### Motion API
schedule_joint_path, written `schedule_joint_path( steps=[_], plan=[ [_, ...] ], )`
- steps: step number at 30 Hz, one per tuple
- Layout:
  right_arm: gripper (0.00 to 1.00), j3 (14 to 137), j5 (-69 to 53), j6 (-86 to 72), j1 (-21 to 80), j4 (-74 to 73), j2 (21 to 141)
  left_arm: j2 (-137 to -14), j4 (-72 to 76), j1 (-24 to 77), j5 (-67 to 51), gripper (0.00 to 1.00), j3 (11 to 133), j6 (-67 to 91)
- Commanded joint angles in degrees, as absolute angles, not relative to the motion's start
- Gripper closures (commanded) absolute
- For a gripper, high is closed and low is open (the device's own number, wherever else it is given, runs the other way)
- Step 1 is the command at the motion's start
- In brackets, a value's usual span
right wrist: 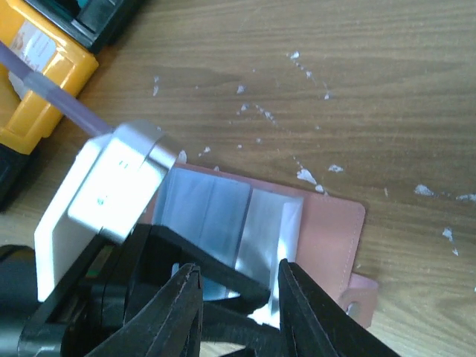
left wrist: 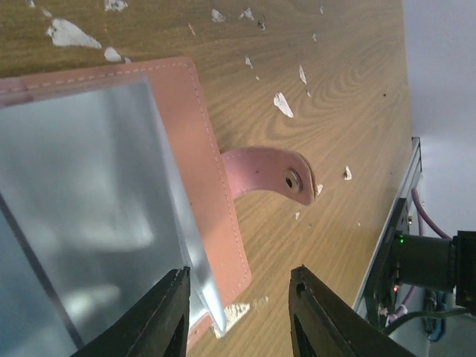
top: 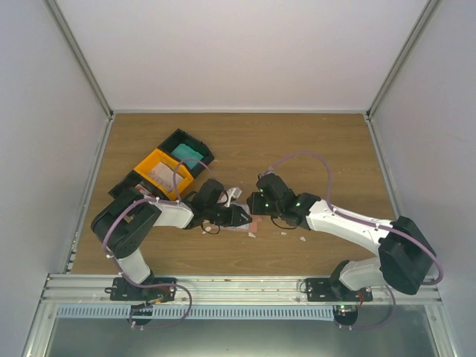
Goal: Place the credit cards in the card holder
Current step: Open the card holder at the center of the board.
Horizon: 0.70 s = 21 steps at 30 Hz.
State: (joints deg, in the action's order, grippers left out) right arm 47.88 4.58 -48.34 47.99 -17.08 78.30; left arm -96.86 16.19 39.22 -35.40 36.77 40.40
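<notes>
Sliding glossy card (left wrist: 89, 208) into card holder (left wrist: 219, 223) needs square alignment; left gripper (left wrist: 239, 286) fingers parted, right gripper (right wrist: 239, 275) hold unclear.

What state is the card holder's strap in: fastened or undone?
Undone: the strap sticks out flat on the table from the card holder, its snap exposed and attached to nothing.

White arm links (top: 349, 223) with black joints; looping purple cables (top: 309, 156); green lights (top: 266, 202); black tapered end effector fingers (left wrist: 167, 312).
</notes>
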Motion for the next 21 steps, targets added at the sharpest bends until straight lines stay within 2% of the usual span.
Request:
schedule_joint_path(
  steps=[1, 6, 9, 11, 15, 21],
  plan=[
    [0.69, 45.21, 1.01, -49.42, 46.98, -14.30, 76.73, -99.30, 19.91, 40.28, -32.51, 0.59, 38.69, 40.69],
    [0.67, 44.33, -1.19, -50.14, 46.55, -13.53, 76.83, -99.93, 22.40, 41.15, -32.33, 0.56, 38.07, 41.66],
    [0.68, 43.59, -0.76, -50.76, 46.07, -13.33, 76.14, -100.27, 23.00, 41.60, -32.16, 0.57, 38.23, 42.10],
    [0.70, 43.27, -0.67, -50.78, 45.90, -13.32, 76.00, -100.46, 22.56, 41.95, -31.21, 0.63, 38.27, 42.19],
    [0.85, 43.19, -2.09, -50.42, 45.78, -13.09, 77.56, -99.61, 21.89, 42.90, -28.22, 0.78, 36.89, 42.81],
    [0.96, 44.00, -3.67, -49.61, 45.79, -11.56, 82.10, -97.72, 24.21, 43.77, -24.99, 0.89, 31.92, 46.01]
  ],
)
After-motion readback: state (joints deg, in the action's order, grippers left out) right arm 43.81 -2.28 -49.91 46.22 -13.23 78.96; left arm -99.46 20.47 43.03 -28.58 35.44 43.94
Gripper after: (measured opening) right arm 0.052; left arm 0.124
